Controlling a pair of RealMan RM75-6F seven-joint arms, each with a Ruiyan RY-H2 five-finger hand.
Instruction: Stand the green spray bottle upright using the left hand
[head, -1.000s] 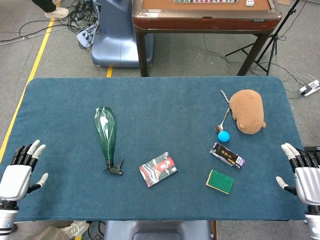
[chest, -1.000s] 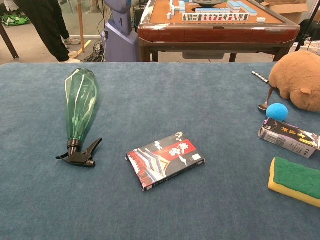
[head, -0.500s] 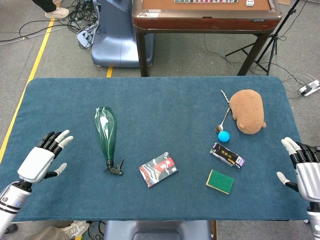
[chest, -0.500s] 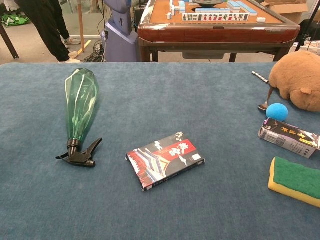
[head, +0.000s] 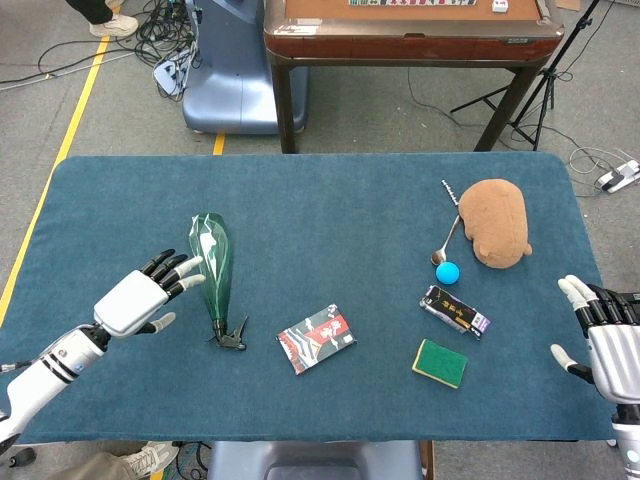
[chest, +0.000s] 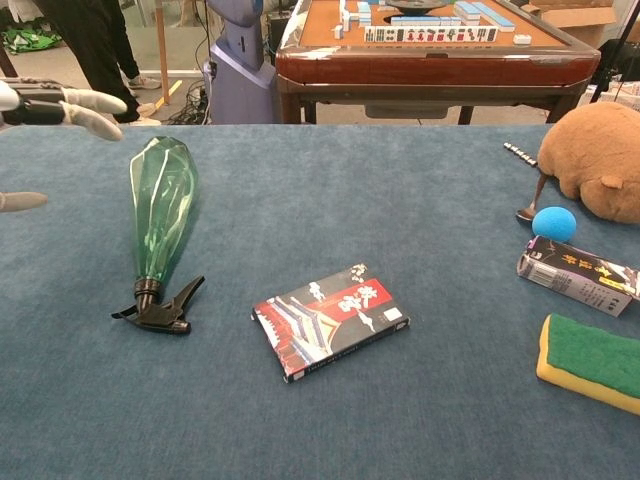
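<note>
The green spray bottle (head: 212, 262) lies flat on the blue table, its black trigger head (head: 229, 337) toward the near edge; the chest view shows the green spray bottle (chest: 160, 207) at the left. My left hand (head: 140, 297) hovers open just left of the bottle, its fingers spread toward it and not touching. In the chest view only the left hand's fingertips (chest: 85, 107) show at the left edge. My right hand (head: 608, 335) stays open at the table's right edge, far from the bottle.
A red and black card box (head: 316, 338) lies right of the trigger head. Further right are a green sponge (head: 440, 362), a dark packet (head: 455, 310), a blue ball (head: 447, 272), a spoon (head: 444, 245) and a brown plush toy (head: 495, 221). A mahjong table (head: 410, 30) stands behind.
My left hand has moved from the table's near left corner up and right, arriving beside the bottle. The right hand has barely shifted. The bottle has not moved.
</note>
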